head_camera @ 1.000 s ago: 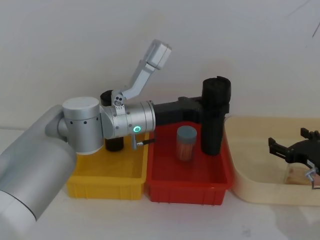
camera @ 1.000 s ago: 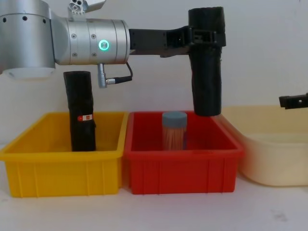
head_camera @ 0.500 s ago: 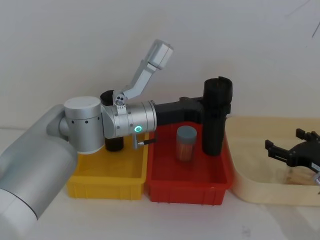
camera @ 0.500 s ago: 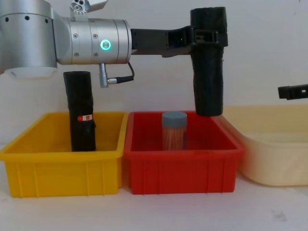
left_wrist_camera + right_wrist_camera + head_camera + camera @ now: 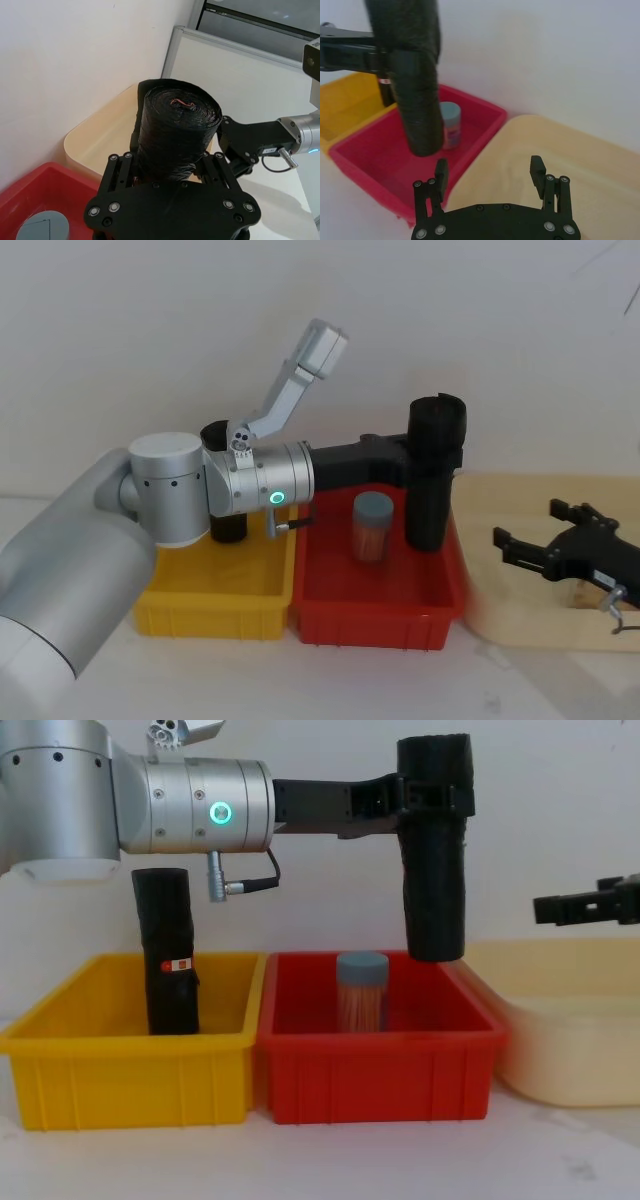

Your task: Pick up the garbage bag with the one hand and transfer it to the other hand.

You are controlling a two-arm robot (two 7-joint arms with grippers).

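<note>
Bin (image 5: 380,1070), the red one, sits lowest. Over it hangs the garbage bag (image 5: 433,900), upright, its top squeezed tight in the left gripper (image 5: 430,800). It looks light, soft but firm. The right gripper (image 5: 528,525), fingers apart, could grab its bare lower half.

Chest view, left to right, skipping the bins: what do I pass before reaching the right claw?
Sticker roll → jar → garbage bag, held up by the shut left claw → open right claw.
</note>
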